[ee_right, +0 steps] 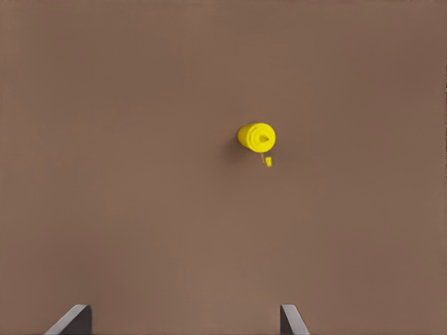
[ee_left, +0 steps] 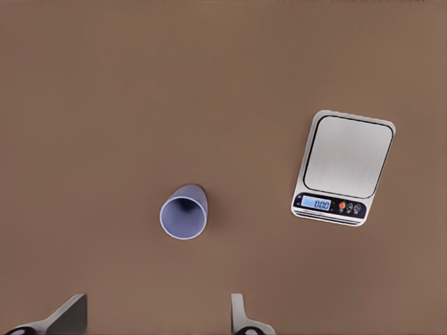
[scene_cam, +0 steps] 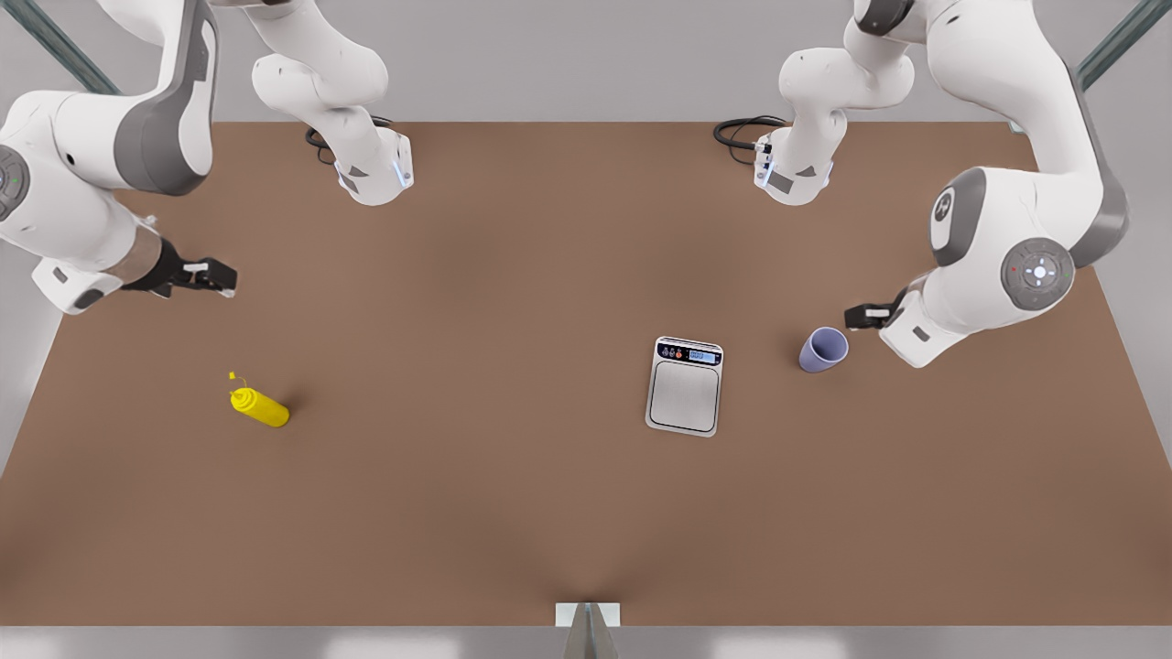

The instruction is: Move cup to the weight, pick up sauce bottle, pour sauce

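A lavender-blue cup [scene_cam: 822, 350] [ee_left: 184, 212] stands upright on the brown table, a little to the front view's right of the weight [scene_cam: 685, 385] [ee_left: 345, 166], not touching it. The weight is a flat silver-grey scale with a lit blue display. My left gripper [scene_cam: 861, 316] [ee_left: 155, 317] hovers open just behind and above the cup, nothing between its fingers. The yellow sauce bottle [scene_cam: 259, 405] [ee_right: 256, 137] stands at the front view's left. Above and behind it, well apart, my right gripper [scene_cam: 220, 277] [ee_right: 183, 319] hangs open.
Both arm bases [scene_cam: 374, 174] [scene_cam: 795, 174] stand at the table's back edge with black cables [scene_cam: 742, 133] beside them. Bare brown table [scene_cam: 476, 366] stretches between the bottle and the weight and along the front edge.
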You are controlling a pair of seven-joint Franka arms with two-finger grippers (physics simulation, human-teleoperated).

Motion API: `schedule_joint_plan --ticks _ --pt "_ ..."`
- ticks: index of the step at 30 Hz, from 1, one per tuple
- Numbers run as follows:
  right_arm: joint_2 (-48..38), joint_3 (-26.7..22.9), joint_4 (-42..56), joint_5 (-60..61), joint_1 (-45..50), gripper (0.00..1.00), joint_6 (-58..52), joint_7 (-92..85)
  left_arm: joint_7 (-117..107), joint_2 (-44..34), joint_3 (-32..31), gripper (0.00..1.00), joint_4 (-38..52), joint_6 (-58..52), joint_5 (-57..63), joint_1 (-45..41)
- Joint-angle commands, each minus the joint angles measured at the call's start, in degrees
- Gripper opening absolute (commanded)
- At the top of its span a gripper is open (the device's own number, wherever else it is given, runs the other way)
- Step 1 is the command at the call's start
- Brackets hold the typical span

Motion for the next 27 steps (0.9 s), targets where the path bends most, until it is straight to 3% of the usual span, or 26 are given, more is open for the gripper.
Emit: schedule_joint_plan --ticks 1,3,5,6,9,14,20,27 --pt "0.1 -0.2 0.0 0.3 0.0 1.0 3.8 -2.3 -2.6 0.2 0.0 1.0 0.1 2.1 -0.1 0.1" --pt "0.4 -0.4 0.0 0.2 -0.2 1.0 3.3 -4.8 -2.5 0.2 0.0 1.0 0.1 2.0 -0.1 -0.1" --pt "5.9 -0.4 0.1 8.8 -7.7 1.0 2.4 -31.5 -2.2 2.2 -0.1 1.0 -3.5 1.5 -0.1 0.5" --pt "11.0 -0.5 1.6 15.2 -13.5 1.0 2.2 -52.6 -2.3 2.0 -0.4 1.0 -12.1 10.2 0.0 0.0" --pt "21.0 -0.4 7.6 22.8 -21.8 1.0 2.1 -77.7 -1.8 2.0 -0.6 1.0 -21.4 20.1 0.7 1.8" --pt "33.4 -0.4 14.2 36.6 -26.7 1.0 2.1 -112.4 1.4 1.9 -0.1 1.0 -26.5 27.9 2.9 6.0" --pt "41.1 -0.2 20.7 42.5 -27.9 1.0 5.5 -131.5 3.4 1.8 0.8 1.0 -31.2 32.0 2.8 6.8" --pt "44.9 -0.4 15.5 60.3 -32.9 1.0 9.0 -132.0 4.6 4.5 1.7 1.0 -34.6 33.2 2.6 7.2"
